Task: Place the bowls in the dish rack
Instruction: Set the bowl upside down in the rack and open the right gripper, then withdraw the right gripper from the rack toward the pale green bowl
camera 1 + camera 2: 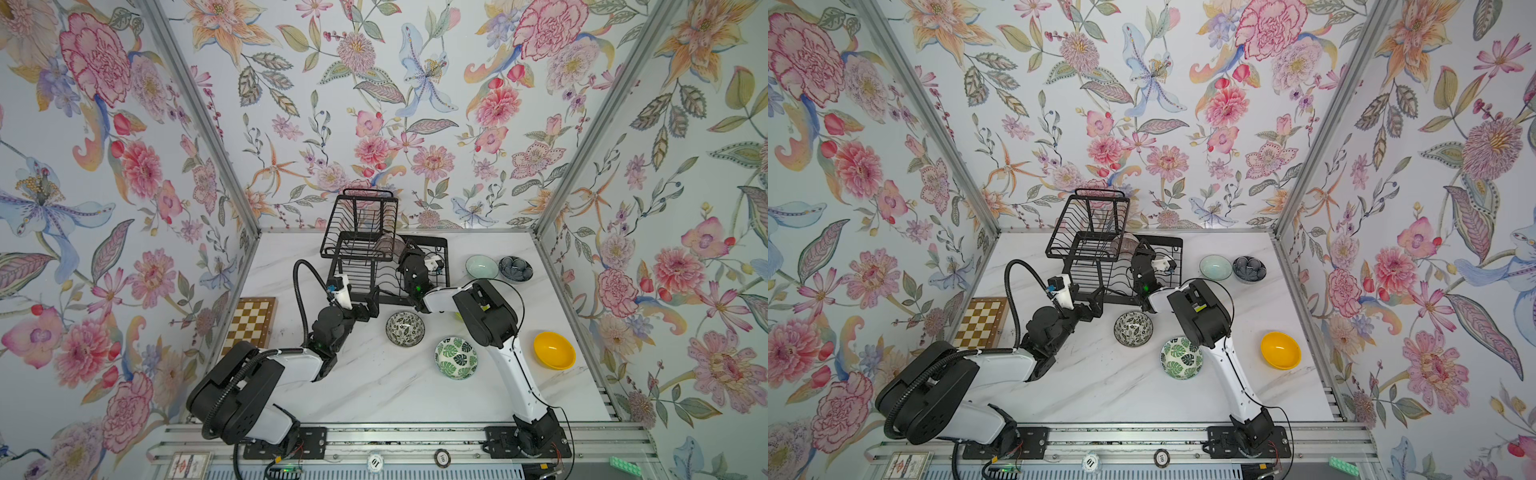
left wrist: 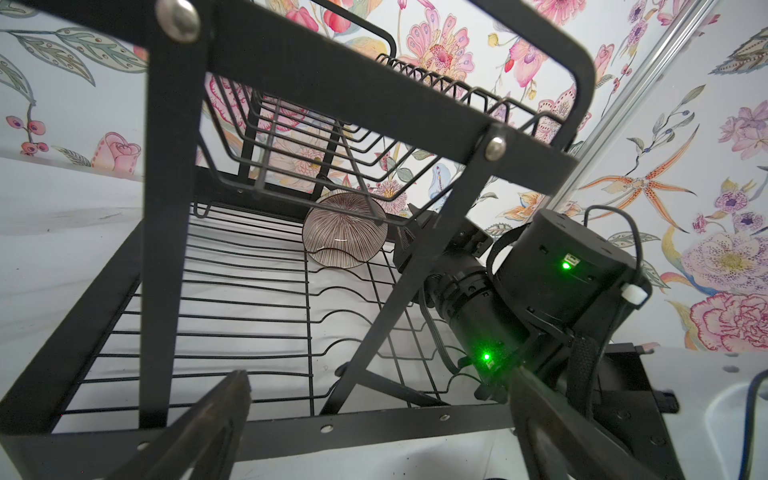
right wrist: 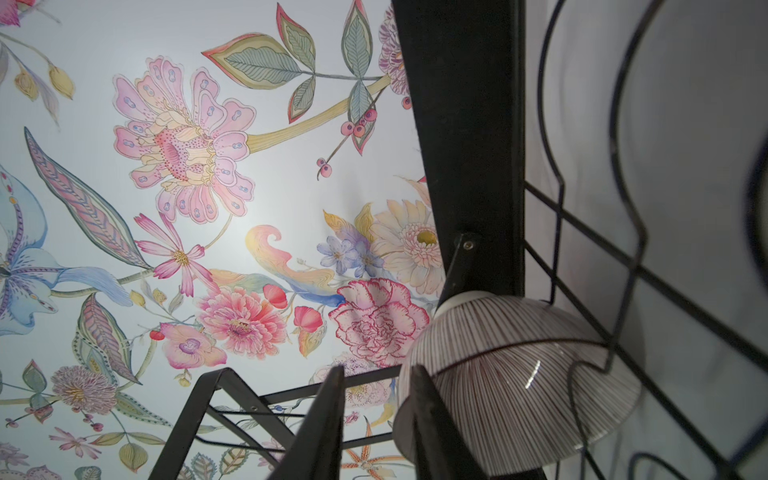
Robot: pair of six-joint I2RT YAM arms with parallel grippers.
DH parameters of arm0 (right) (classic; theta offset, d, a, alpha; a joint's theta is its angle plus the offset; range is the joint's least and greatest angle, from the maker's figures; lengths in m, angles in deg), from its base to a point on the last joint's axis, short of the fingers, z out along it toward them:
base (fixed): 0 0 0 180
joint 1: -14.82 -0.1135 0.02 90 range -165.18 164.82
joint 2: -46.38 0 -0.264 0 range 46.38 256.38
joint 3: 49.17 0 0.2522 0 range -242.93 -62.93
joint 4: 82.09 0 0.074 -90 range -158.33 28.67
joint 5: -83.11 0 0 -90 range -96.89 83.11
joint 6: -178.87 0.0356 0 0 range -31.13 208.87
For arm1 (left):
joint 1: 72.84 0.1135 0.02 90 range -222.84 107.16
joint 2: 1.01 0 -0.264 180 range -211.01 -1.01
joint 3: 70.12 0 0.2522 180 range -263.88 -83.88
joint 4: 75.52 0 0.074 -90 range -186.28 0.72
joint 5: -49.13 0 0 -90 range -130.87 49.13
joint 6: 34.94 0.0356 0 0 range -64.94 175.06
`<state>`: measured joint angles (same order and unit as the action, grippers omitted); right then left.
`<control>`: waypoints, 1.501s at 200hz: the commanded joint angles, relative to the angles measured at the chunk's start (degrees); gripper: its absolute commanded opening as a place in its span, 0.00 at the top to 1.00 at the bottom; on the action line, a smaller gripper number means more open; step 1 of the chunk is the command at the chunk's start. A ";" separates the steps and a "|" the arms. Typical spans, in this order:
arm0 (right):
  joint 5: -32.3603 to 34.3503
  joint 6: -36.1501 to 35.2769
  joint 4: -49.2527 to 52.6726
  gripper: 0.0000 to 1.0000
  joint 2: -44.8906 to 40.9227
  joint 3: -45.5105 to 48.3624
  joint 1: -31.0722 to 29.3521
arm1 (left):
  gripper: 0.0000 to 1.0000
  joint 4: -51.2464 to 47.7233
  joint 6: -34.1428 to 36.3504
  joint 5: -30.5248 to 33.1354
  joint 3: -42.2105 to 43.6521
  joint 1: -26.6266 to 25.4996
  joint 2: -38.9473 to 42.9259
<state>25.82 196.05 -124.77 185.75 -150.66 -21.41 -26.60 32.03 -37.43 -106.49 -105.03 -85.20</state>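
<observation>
The black wire dish rack stands at the back of the table. A pink ribbed bowl leans on edge in its lower tray, under the upper basket. My right gripper reaches into the rack beside that bowl. Its jaws stand a little apart, the bowl's rim lies against one finger, and wallpaper shows through the gap. My left gripper is wide open at the rack's front rail, holding nothing. On the table lie black-and-white, green-leaf, orange-yellow, celadon and dark blue bowls.
A brown-and-cream chessboard lies by the left wall. The right arm stretches over the table between the patterned bowls and the yellow one. Floral walls close in the table on three sides.
</observation>
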 commanded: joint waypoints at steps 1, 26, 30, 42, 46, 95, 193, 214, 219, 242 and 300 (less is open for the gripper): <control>-1.87 -2.85 -0.15 0.70 -3.62 1.14 0.47 | 0.01 1.18 -0.31 0.64 0.90 0.46 0.95; -4.11 -5.28 -0.20 0.68 -4.86 1.78 1.33 | 0.01 1.23 -0.35 0.33 0.90 0.43 1.04; -4.22 -5.62 0.01 0.67 -5.24 2.13 1.44 | 0.01 1.22 -0.36 0.35 0.88 0.45 1.04; -4.68 -6.63 0.39 0.66 -6.37 3.26 1.89 | 0.01 1.22 -0.37 0.43 0.90 0.46 0.95; -4.94 -6.91 0.60 0.65 -6.69 3.53 1.96 | 0.01 1.22 -0.38 0.45 0.83 0.46 0.96; -9.08 -10.71 1.84 0.62 -10.41 6.56 4.26 | 0.01 1.40 -0.51 0.16 0.90 0.45 0.95; -31.68 -38.64 35.80 0.02 -29.44 10.19 16.19 | 0.01 2.75 -1.81 -0.46 1.25 0.43 0.25; -37.25 -46.77 48.81 0.02 -30.68 5.71 18.48 | 0.01 4.00 -2.77 -1.41 1.34 0.46 -0.84; -38.02 -49.04 51.99 0.01 -30.86 4.58 18.70 | 0.01 4.28 -2.94 -1.55 1.34 0.46 -1.04; -40.18 -61.13 66.49 0.01 -30.39 -1.50 18.84 | 0.01 4.94 -3.75 -2.05 1.43 0.42 -1.64; -31.31 -78.91 83.85 0.12 -28.20 -5.52 13.98 | 0.01 9.16 -4.73 -3.02 1.72 -0.77 -4.72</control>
<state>-9.86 127.42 -53.17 155.74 -154.09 -5.45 -20.79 27.90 -39.35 -105.22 -105.12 -88.82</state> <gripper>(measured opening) 0.933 0.989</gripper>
